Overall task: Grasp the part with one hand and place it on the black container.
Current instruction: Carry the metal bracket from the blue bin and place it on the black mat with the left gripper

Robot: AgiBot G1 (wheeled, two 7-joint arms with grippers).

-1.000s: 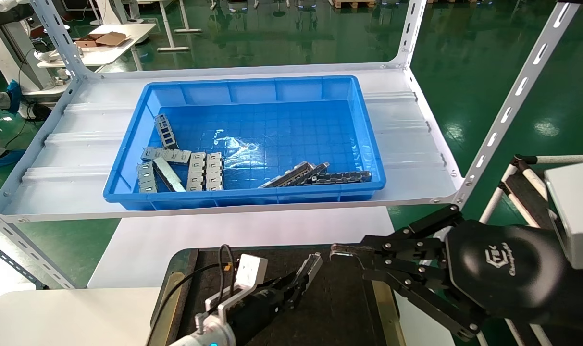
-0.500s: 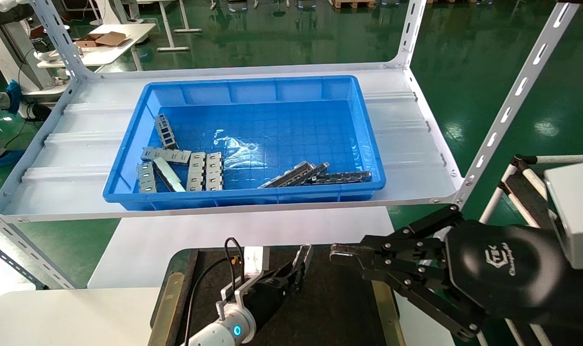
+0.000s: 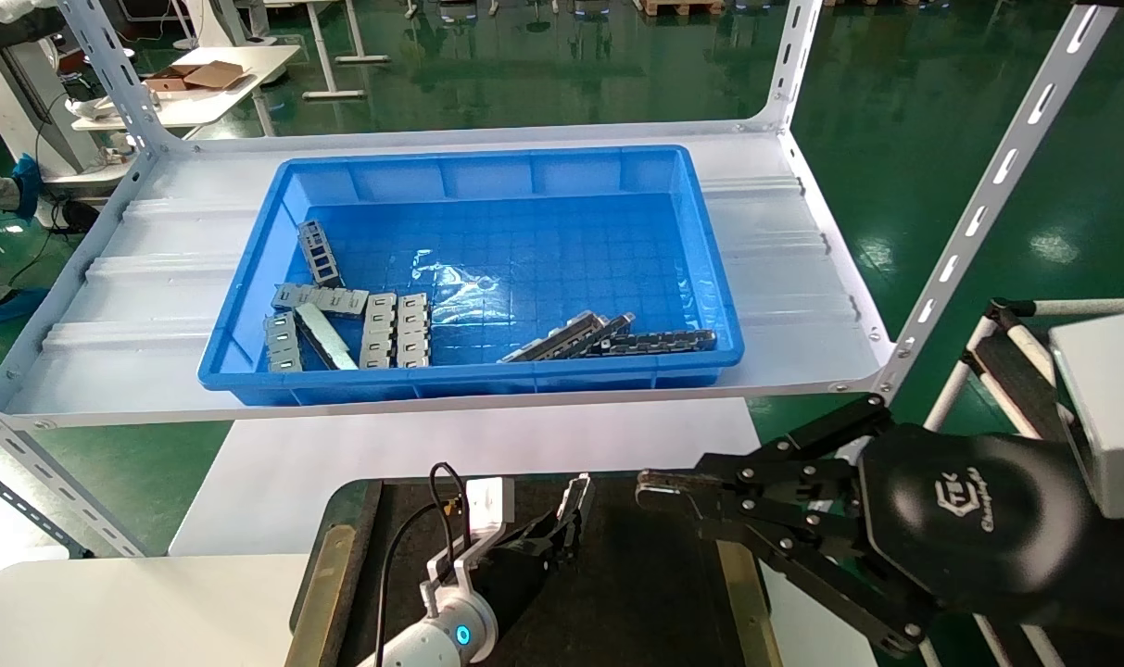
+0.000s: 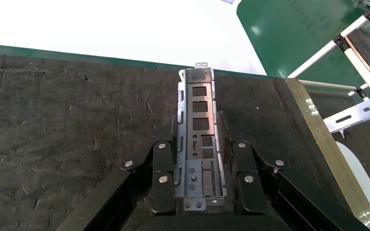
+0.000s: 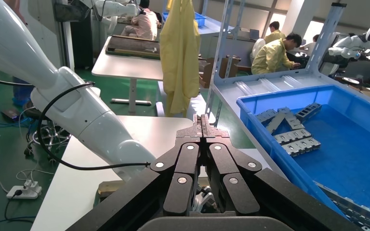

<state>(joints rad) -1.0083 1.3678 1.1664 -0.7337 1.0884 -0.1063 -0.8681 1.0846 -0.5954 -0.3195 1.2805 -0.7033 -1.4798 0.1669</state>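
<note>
My left gripper (image 3: pixel 571 514) is shut on the part (image 3: pixel 577 496), a slim silver-grey slotted channel bar. In the left wrist view the part (image 4: pixel 197 120) lies lengthwise between the black fingers (image 4: pixel 163 159), its far end sticking out past them. It is low over the black container (image 3: pixel 654 593), the rough felt tray with brass strips (image 4: pixel 53 120); I cannot tell whether it touches. My right gripper (image 3: pixel 645 486) is shut and empty, hovering at the tray's right side, and also shows in the right wrist view (image 5: pixel 202 120).
A blue bin (image 3: pixel 469 380) stands on the white shelf behind the tray. It holds flat grey plates (image 3: pixel 339 320), more channel bars (image 3: pixel 571 335) and a dark chain-like strip (image 3: pixel 659 341). Slanted shelf posts (image 3: pixel 978 213) stand at the right.
My left gripper has swung a little to the left with the part in it, staying over the black tray. The right arm has not moved.
</note>
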